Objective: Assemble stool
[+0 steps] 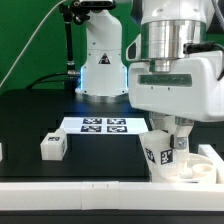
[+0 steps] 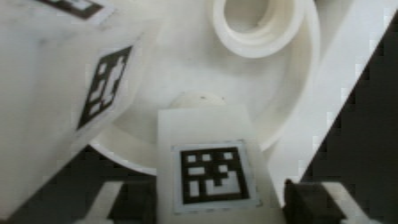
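The round white stool seat [image 1: 192, 173] lies at the exterior view's right front; in the wrist view its rim [image 2: 306, 75] and raised hub [image 2: 260, 28] show. My gripper [image 1: 172, 143] stands over it, shut on a white tagged leg [image 1: 158, 152] held upright on the seat. In the wrist view this leg [image 2: 214, 160] sits between my fingers [image 2: 125, 203], its far end against the seat's inside. A second tagged leg [image 2: 71, 85] stands leaning close beside it. A third leg [image 1: 52, 146] lies loose on the black table at the left.
The marker board [image 1: 105, 125] lies flat mid-table in front of the robot base [image 1: 100, 60]. A long white wall strip [image 1: 70, 190] runs along the front edge, and the seat rests close to it.
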You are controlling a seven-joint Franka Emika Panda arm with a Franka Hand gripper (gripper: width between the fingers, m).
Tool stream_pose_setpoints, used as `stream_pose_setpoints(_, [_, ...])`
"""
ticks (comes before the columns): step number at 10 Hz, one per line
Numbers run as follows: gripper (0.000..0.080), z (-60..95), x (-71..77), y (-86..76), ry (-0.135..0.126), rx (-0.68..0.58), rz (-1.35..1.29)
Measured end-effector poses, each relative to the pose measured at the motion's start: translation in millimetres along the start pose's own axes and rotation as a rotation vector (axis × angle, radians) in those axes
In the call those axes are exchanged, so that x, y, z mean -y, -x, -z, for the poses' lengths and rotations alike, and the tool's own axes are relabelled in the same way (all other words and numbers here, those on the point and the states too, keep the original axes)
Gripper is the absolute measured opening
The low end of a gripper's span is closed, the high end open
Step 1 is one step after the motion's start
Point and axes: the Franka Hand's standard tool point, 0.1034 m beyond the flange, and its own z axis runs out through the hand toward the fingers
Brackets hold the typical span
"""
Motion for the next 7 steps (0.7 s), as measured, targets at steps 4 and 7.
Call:
stream_pose_setpoints(4, [0.0565, 15.6, -1.8, -6.4, 0.011, 0.016, 0.211])
stream_pose_setpoints(7, [0.0645, 51.8, -26.3, -47.9, -0.026, 0.031, 0.469])
